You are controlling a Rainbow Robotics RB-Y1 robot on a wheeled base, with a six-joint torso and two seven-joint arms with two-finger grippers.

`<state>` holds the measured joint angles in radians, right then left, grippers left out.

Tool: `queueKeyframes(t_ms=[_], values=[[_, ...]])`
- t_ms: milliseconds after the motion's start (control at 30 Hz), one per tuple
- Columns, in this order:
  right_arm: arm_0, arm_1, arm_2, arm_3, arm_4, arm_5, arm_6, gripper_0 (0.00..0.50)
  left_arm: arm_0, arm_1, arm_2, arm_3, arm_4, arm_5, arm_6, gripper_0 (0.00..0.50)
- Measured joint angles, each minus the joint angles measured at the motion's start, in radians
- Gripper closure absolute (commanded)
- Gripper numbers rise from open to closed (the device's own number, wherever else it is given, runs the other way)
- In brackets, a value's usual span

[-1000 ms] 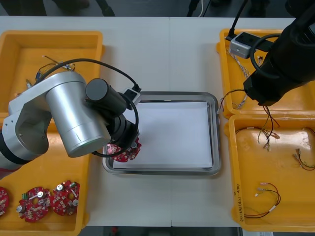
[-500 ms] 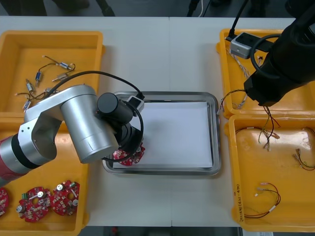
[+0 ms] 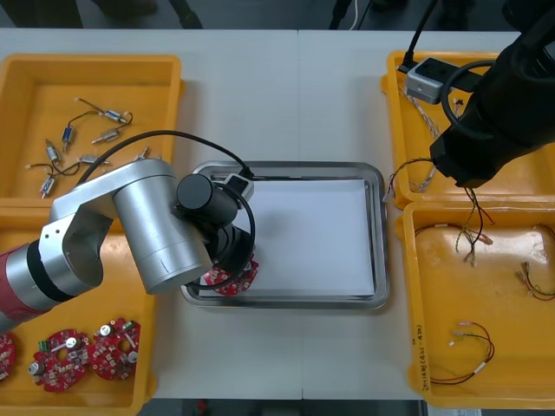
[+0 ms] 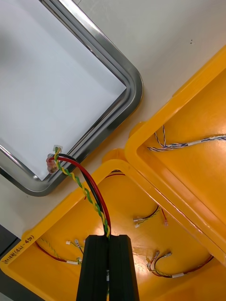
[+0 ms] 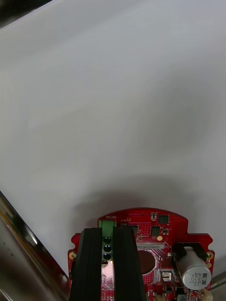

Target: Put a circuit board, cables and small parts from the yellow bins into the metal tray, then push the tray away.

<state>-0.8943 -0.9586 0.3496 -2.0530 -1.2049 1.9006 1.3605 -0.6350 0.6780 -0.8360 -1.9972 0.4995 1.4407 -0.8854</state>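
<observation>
While the left gripper (image 5: pixel 107 233) is clenching its two black fingers on the edge of a round red circuit board (image 5: pixel 155 237), with only a thin slit between them where the board's green connector (image 5: pixel 107 230) is showing, the board is reaching mostly off to the right of the jaws rather than straight out. Being round, it is offering no long axis to line up; what counts is that its face is lying roughly level over the white lining (image 5: pixel 113 108) of the metal tray (image 3: pixel 286 302). It is sitting at the tray's near left corner, just inside the shiny rim. Whether it is already touching the lining or hanging just above it I cannot tell, though its shadow is falling close beside it. By my judgement the next move is turning on that small gap: a release here should be leaving the board inside the rim. Outward from the jaws, the left arm is bending down over the tray's left edge, its wrist pointing steeply at the corner. The right gripper (image 4: pixel 108 237) is waiting high over the yellow bins (image 3: pixel 408 303) on the right side of the table, well apart from the board. Its fingers are pinching a twisted red and yellow cable (image 4: pixel 80 183) that is dangling free, its loose end showing over the tray's corner nearest those bins.
</observation>
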Motion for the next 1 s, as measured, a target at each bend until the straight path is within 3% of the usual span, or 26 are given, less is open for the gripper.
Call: queueKeyframes(t_ms=[100, 133, 167, 200, 267, 333, 367, 433, 733, 1000], values=[[0.000, 0.000, 0.000, 0.000, 0.000, 0.000, 0.000, 0.500, 0.000, 0.000, 0.000, 0.001, -0.001, 0.000, 0.000, 0.495], [0.000, 0.000, 0.000, 0.000, 0.000, 0.000, 0.000, 0.500, 0.000, 0.000, 0.000, 0.001, -0.001, 0.000, 0.000, 0.444], [0.000, 0.000, 0.000, 0.000, 0.000, 0.000, 0.000, 0.500, 0.000, 0.000, 0.000, 0.001, -0.001, 0.000, 0.000, 0.345], [0.000, 0.000, 0.000, 0.000, 0.000, 0.001, 0.000, 0.500, 0.000, 0.000, 0.000, 0.001, -0.001, 0.000, 0.000, 0.309], [0.000, 0.000, 0.000, 0.000, 0.000, 0.002, 0.000, 0.500, 0.000, 0.000, 0.000, 0.001, -0.001, -0.001, 0.000, 0.183], [0.000, 0.000, 0.000, 0.000, 0.000, 0.003, 0.000, 0.500, 0.000, 0.000, 0.000, 0.001, -0.001, -0.001, 0.000, 0.138], [0.000, 0.000, 0.000, 0.000, 0.000, 0.004, 0.000, 0.500, 0.000, 0.000, 0.000, 0.001, -0.001, -0.001, 0.000, 0.073], [0.000, 0.000, 0.000, 0.000, 0.000, 0.004, 0.000, 0.500, 0.000, 0.000, 0.000, 0.001, -0.001, -0.001, 0.001, 0.004], [0.000, 0.011, 0.016, 0.000, 0.002, 0.010, 0.000, 0.500, 0.000, 0.000, 0.013, 0.002, 0.030, -0.004, 0.003, 0.000], [0.000, 0.092, 0.046, 0.000, 0.036, 0.011, 0.000, 0.500, 0.000, 0.000, 0.147, -0.037, 0.123, 0.107, 0.003, 0.000]])
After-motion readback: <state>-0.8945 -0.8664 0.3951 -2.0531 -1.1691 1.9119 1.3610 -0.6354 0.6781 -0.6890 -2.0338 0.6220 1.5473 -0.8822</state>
